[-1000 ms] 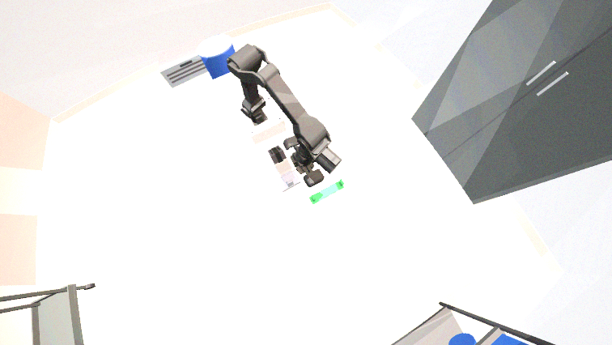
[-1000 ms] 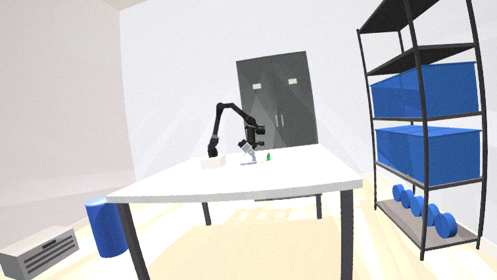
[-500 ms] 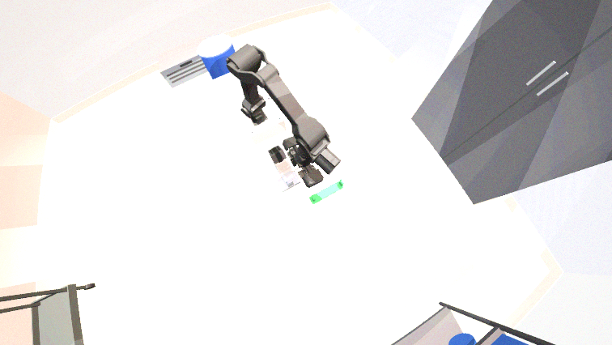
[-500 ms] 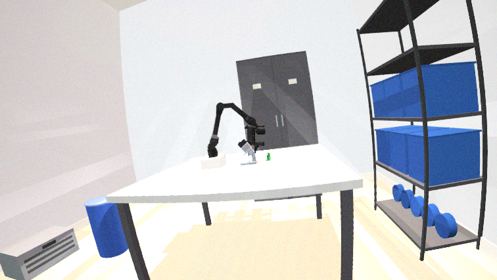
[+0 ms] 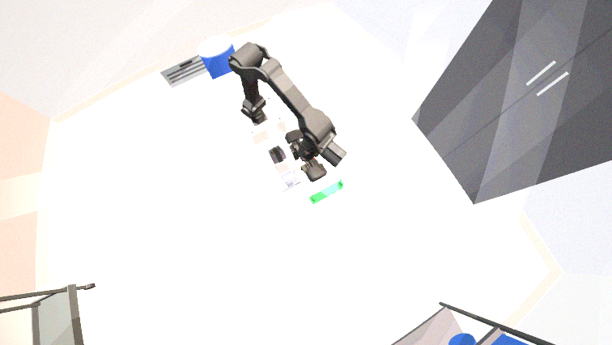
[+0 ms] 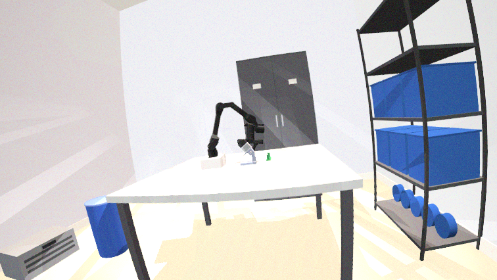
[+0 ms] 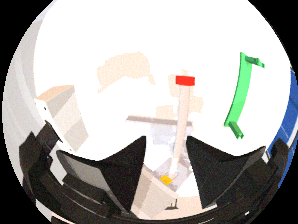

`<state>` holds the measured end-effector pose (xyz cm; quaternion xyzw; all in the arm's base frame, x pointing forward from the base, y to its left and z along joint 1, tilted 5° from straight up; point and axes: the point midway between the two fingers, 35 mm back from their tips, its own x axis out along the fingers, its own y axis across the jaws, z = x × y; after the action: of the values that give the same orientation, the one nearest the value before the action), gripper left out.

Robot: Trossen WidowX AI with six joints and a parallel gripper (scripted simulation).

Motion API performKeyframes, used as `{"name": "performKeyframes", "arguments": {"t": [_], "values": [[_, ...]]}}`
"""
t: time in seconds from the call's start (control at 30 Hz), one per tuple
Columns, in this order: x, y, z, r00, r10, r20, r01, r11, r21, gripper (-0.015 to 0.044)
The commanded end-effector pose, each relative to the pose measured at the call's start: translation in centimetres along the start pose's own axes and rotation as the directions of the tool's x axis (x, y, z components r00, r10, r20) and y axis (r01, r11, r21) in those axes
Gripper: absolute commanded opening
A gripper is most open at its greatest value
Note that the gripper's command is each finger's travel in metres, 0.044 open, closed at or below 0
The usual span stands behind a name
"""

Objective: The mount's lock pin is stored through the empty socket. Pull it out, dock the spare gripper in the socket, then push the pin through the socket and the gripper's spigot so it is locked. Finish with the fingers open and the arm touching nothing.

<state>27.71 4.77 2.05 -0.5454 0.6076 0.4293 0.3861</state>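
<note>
Pincer (image 5: 304, 153) (image 6: 250, 141) (image 7: 166, 140): found parted, with nothing clamped; lowered over the table close to the stand.
Fingers: spread to either side of the lower shaft in the wrist view; contact with the shaft not determinable.
Pin (image 7: 182, 120): located ahead of the pincer, outside any grip; seating in the socket not determinable.
Pin head (image 5: 314, 158) (image 7: 185, 80): red, at the far end of the shaft from the pincer in the wrist view.
Yellow patch (image 7: 166, 180): visible near the lower end of the shaft; ownership not determinable.
Stand (image 5: 289, 179) (image 6: 248, 162) (image 7: 165, 132): pale grey, with a flat foot on the table and a tilted upper part; docking not verifiable.
Green bar (image 5: 326, 192) (image 6: 268, 157) (image 7: 240, 92): lying near the stand, apart from the pincer, with a short projection at each end.
Arm (image 5: 293, 98) (image 6: 215, 121): arched high, then bent down to the pincer.
Pale box (image 6: 212, 162) (image 7: 62, 115): resting on the table (image 6: 236, 181), near the foot of the arm.
</note>
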Motion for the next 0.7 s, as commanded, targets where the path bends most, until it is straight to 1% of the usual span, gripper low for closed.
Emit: {"name": "performKeyframes", "arguments": {"t": [0.0, 0.67], "values": [[-1.0, 0.0, 0.4, 1.0, -0.002, 0.003, 0.002, 1.0, 0.002, 0.02], [-5.3, 1.4, 2.3, 0.999, 0.028, -0.039, -0.029, 0.999, -0.024, 0.02]]}}
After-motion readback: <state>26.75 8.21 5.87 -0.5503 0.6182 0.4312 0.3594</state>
